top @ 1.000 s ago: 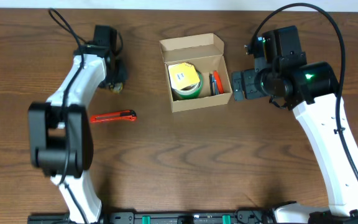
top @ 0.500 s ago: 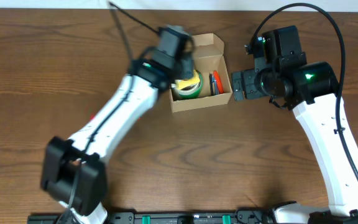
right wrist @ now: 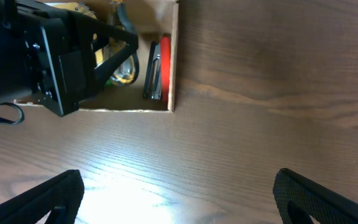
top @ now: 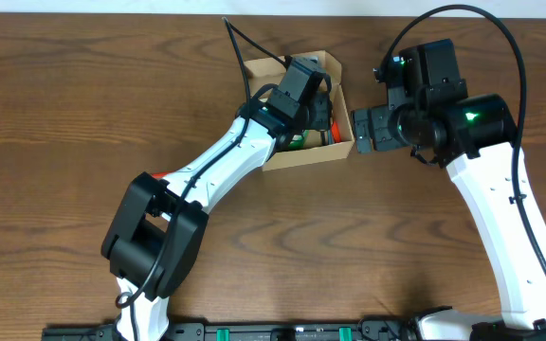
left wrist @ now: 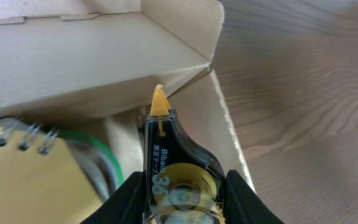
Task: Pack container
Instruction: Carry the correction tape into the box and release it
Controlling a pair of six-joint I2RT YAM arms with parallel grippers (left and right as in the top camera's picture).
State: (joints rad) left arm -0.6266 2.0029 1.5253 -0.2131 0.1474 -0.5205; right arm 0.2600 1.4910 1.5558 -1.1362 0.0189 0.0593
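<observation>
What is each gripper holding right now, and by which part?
Left gripper pinches a correction tape dispenser across its wide rear body, tip free. Right gripper is open, holding nothing.

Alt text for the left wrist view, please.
The left gripper holds a black, yellow-tipped correction tape, tip pointing away, over the open cardboard box. A yellow spiral notepad sits in the box at lower left, and the wooden table shows at right.

We see the container (top: 309,154), a plain tan-brown cardboard box, sitting upright at the far middle of the wooden surface (top: 64,142), its hinged flap lid standing open.
</observation>
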